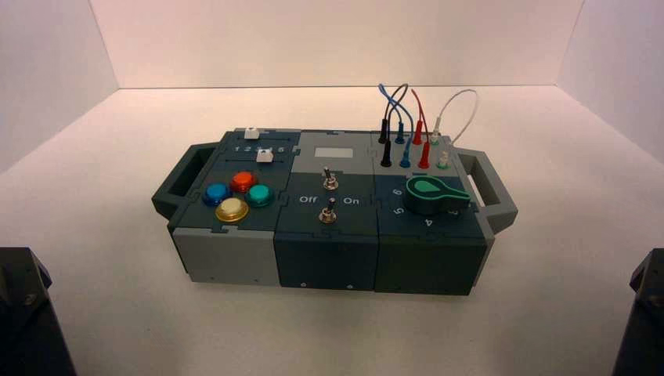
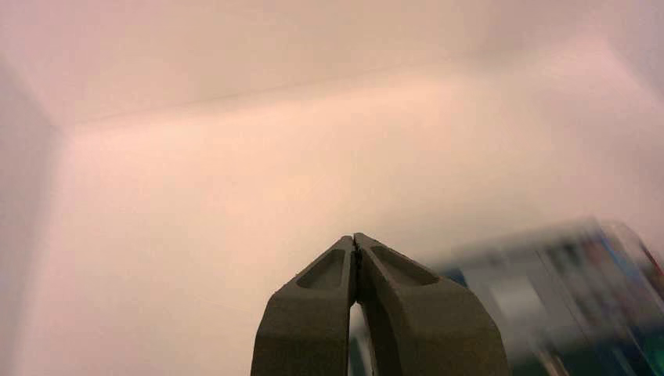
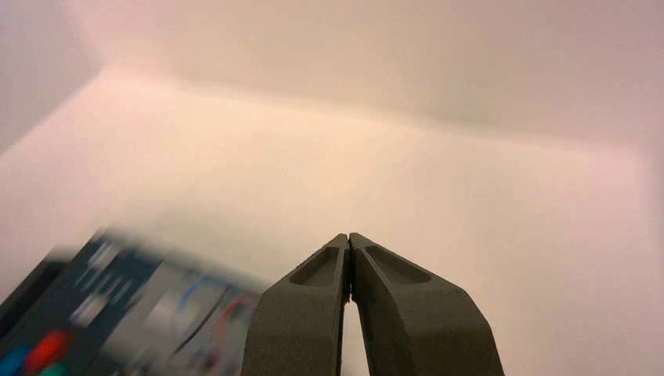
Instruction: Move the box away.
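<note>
Wide dark-teal and grey panel box sits mid-table; left gripper and right gripper pinched closed, seemingly empty, both raised and moving above the table

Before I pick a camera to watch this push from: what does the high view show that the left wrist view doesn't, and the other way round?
Only the high view shows the whole box: handles on both sides, coloured buttons, two toggle switches, green knob, plugged wires, and both arms' bases at the near corners. Only the left wrist view shows the left gripper, jaws shut and holding nothing, off the box. Both show the box on the white table, though the wrist view catches just a blurred part.
</note>
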